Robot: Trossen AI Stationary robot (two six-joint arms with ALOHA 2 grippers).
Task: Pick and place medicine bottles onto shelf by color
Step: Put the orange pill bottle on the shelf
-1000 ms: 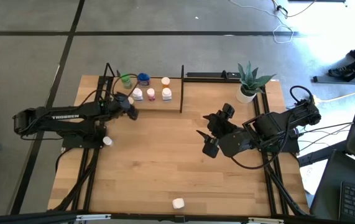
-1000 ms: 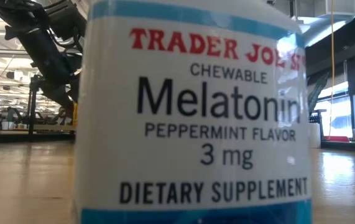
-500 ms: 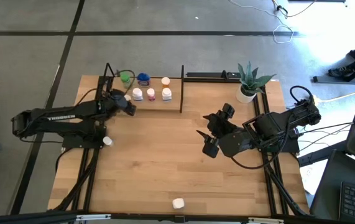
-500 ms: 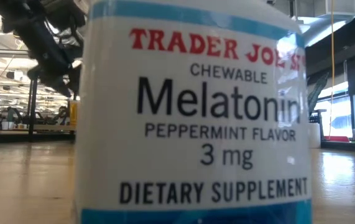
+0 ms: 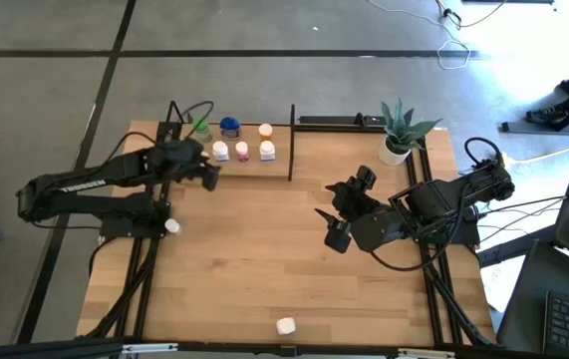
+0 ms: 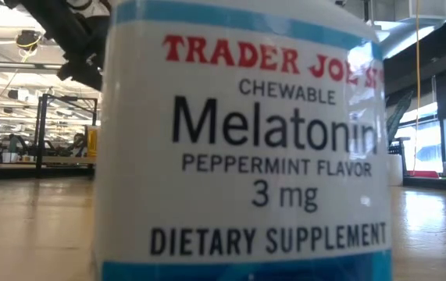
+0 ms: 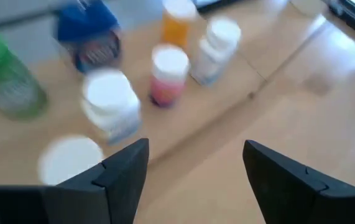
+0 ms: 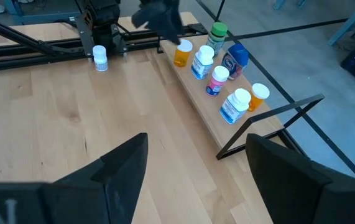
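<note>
The shelf (image 5: 280, 166), a light board between black posts, stands at the table's far left. Several medicine bottles stand on it: green (image 5: 201, 127), blue (image 5: 229, 127), orange (image 5: 265, 130), pink-capped (image 5: 242, 151) and white ones (image 5: 267, 152). One white bottle (image 5: 171, 226) stands on the table by the left arm's base. Another (image 5: 285, 326) stands at the near edge. My left gripper (image 5: 209, 175) hangs open above the shelf's left end, empty (image 7: 196, 168). My right gripper (image 5: 329, 214) hovers open over the table's middle, empty (image 8: 193, 168).
A potted green plant (image 5: 399, 130) stands at the far right corner. The near-edge bottle (image 6: 242, 140) fills the low view right in front of the camera. Bare tabletop (image 5: 254, 259) lies between the arms and toward the near edge.
My left gripper has risen from just over the shelf's left end and tipped up closer to level, staying open. The bottles on the shelf have kept their places.
</note>
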